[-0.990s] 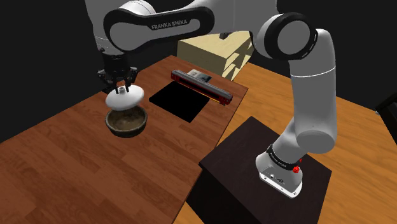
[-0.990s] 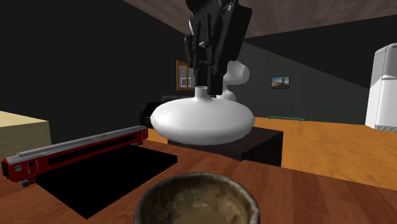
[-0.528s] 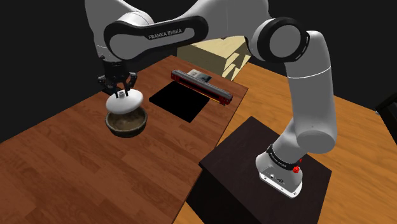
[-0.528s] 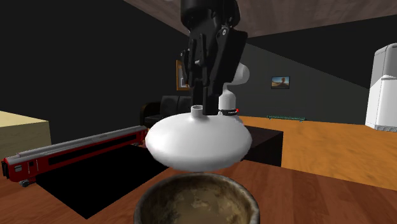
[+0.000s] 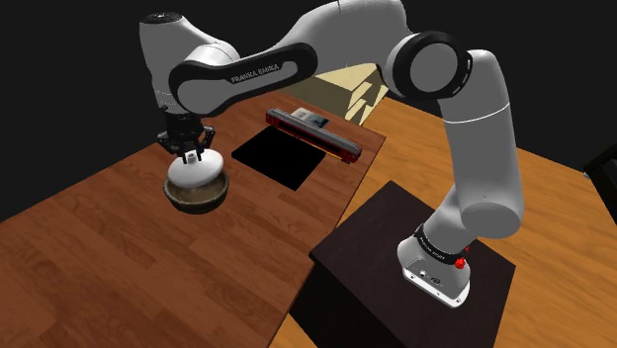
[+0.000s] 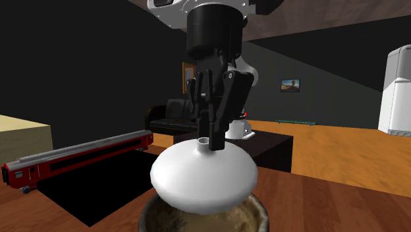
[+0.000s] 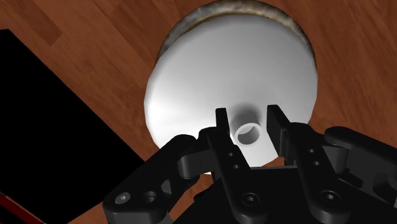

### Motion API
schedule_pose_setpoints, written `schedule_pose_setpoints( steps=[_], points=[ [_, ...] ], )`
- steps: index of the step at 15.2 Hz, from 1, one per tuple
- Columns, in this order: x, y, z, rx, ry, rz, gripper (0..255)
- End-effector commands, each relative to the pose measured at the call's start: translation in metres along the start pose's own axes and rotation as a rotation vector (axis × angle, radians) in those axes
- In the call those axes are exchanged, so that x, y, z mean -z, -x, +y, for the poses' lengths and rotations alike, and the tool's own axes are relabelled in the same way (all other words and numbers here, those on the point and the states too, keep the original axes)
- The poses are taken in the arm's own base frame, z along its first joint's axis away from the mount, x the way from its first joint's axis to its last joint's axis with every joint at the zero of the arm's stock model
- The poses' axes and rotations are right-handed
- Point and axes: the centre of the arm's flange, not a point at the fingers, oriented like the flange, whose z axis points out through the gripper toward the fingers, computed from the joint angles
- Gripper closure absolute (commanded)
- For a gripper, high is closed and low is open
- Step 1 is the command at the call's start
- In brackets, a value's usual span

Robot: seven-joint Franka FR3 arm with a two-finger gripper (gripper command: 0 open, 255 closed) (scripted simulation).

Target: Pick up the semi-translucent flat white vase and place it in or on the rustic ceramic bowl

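The flat white vase point(image 5: 195, 170) rests low in the brown rustic bowl point(image 5: 201, 201) on the wooden table, its wide body covering most of the bowl's opening. My gripper point(image 5: 191, 151) hangs straight above it, open around the vase's short neck. In the second exterior view the vase point(image 6: 204, 174) sinks into the bowl's rim point(image 6: 261, 211), with the gripper point(image 6: 209, 140) open around the neck. In the wrist view the fingers point(image 7: 221, 121) stand open around the small round neck of the vase point(image 7: 216, 76), and the bowl's rim point(image 7: 254, 9) peeks out beyond it.
A black mat point(image 5: 278, 158) lies on the table toward the shoulder view's right of the bowl, with a red toy train point(image 5: 312, 134) along its far side. Pale boxes point(image 5: 336, 84) stand behind. The dark stand point(image 5: 396, 247) sits off the table's near edge.
The gripper has come down with the vase, from hovering just above the bowl to the vase sitting inside its rim. The arm's elbow shifted toward the shoulder view's left.
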Motion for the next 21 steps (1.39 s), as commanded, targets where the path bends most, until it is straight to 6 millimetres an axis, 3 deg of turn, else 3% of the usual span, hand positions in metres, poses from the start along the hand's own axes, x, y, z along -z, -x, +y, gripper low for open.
schedule_pose_setpoints(
  steps=[1, 6, 13, 14, 19, 21],
  points=[
    [-0.01, 0.0, -0.001, 0.0, -0.001, 0.0, 255],
    [-0.036, 0.001, -0.001, 0.0, -0.001, 0.0, 255],
    [-0.036, 0.001, -0.001, 0.0, -0.001, 0.0, 255],
    [-0.036, 0.001, -0.001, 0.0, -0.001, 0.0, 0],
    [-0.036, 0.001, -0.001, 0.0, -0.001, 0.0, 0],
    [-0.01, 0.001, -0.001, 0.0, -0.001, 0.0, 0]
  ],
)
